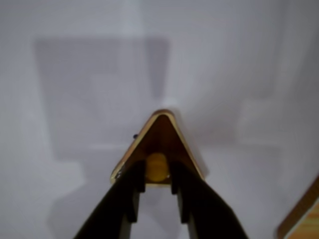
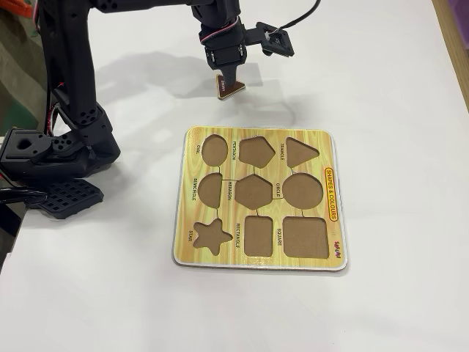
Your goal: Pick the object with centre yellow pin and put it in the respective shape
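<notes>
The object with centre yellow pin (image 1: 159,137) is a flat dark brown wooden triangle with a light edge. It rests on the white table, held by its yellow knob (image 1: 156,167). My gripper (image 1: 156,175) is shut on that knob, black fingers either side. In the fixed view the triangle (image 2: 230,87) lies under the gripper (image 2: 226,74), still on the table and behind the far edge of the puzzle board (image 2: 220,133). The board's triangle recess (image 2: 300,152) lies at its far right corner, empty and to the right of the held piece.
The board holds several empty recesses, such as oval (image 2: 214,149), pentagon (image 2: 256,151), circle (image 2: 303,191), star (image 2: 210,235) and square (image 2: 305,237). The arm's black base (image 2: 55,158) stands at the left. A board corner (image 1: 305,214) shows at the wrist view's lower right.
</notes>
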Tool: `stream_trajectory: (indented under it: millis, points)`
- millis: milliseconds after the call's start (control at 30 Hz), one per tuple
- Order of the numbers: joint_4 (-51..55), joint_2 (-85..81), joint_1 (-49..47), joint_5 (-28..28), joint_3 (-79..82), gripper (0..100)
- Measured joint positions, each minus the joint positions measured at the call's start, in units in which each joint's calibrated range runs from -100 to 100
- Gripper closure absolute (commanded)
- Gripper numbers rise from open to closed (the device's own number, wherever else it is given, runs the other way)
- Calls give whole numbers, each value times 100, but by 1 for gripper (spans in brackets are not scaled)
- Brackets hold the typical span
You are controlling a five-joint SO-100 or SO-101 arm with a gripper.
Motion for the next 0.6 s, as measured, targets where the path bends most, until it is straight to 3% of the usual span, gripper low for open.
stream_trajectory:
  millis: [600]
  points:
    - [0, 0, 253, 0, 0, 96]
